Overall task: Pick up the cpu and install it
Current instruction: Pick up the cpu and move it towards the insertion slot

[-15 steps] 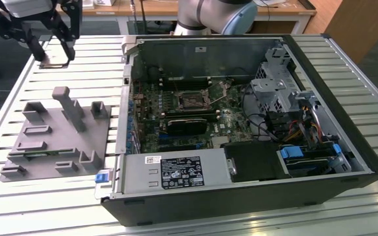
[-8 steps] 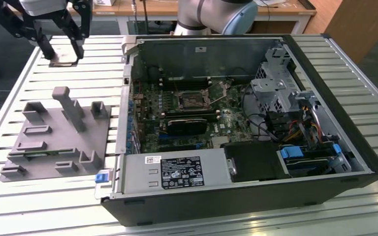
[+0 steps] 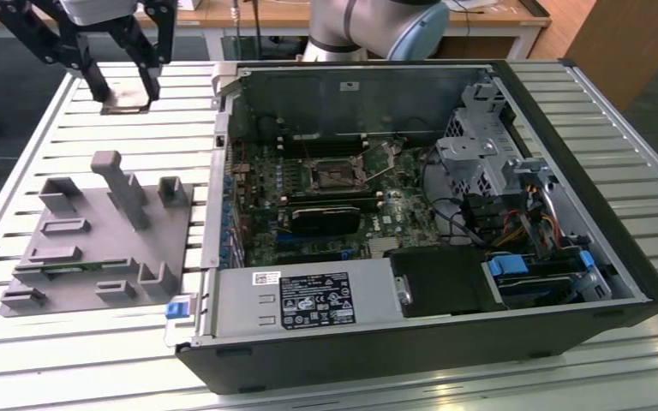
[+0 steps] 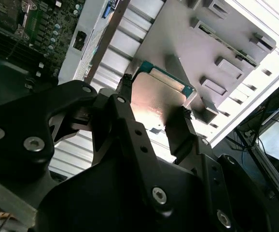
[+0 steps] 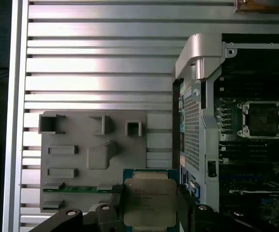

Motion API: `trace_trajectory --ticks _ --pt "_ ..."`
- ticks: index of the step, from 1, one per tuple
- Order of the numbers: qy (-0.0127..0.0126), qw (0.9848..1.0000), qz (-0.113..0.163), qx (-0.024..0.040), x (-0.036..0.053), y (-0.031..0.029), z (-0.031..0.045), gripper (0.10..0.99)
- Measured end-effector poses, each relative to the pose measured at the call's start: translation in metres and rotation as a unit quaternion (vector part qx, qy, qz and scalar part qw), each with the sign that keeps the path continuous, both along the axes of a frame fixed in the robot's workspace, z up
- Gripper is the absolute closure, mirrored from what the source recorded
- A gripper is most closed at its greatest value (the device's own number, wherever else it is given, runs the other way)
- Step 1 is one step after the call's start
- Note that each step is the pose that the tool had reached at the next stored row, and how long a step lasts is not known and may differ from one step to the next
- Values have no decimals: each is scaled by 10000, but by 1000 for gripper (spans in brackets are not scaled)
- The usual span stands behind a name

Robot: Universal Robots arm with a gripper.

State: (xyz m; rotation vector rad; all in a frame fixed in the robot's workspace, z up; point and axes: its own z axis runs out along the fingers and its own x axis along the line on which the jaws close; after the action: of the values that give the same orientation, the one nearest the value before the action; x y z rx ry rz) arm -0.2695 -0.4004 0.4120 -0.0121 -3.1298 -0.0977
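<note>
Silver-grey metal top of the cpu point(image 5: 149, 203) faces the first wrist camera, i.e. the chip is kept flat and level. I judge this is so it can later go down square into the socket point(image 3: 335, 175). The hand point(image 3: 123, 92) has it pinched by two opposite edges. The fingers point(image 4: 178, 133) are closed in only as far as the chip's width, so top and underside are both left free. That makes sense to me, since the contact side probably should not be touched.

The cpu sits right between the fingertips, at the very end of the hand, and does not look tilted in both wrist views. It hangs in the air w/ nothing under it. In the first wrist view it is over the edge of the grey plastic tray point(image 5: 76, 133) and the slatted desk point(image 3: 112, 137), just beside the side wall of the open computer case point(image 3: 421, 351).

The socket frame inside the case looks open and empty, and it is well apart from the chip. So I would say pick-up is done, install not yet.
</note>
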Motion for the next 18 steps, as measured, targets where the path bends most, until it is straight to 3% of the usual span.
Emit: trace_trajectory --ticks 18 --pt "0 10000 0 0 214 54 0 557"
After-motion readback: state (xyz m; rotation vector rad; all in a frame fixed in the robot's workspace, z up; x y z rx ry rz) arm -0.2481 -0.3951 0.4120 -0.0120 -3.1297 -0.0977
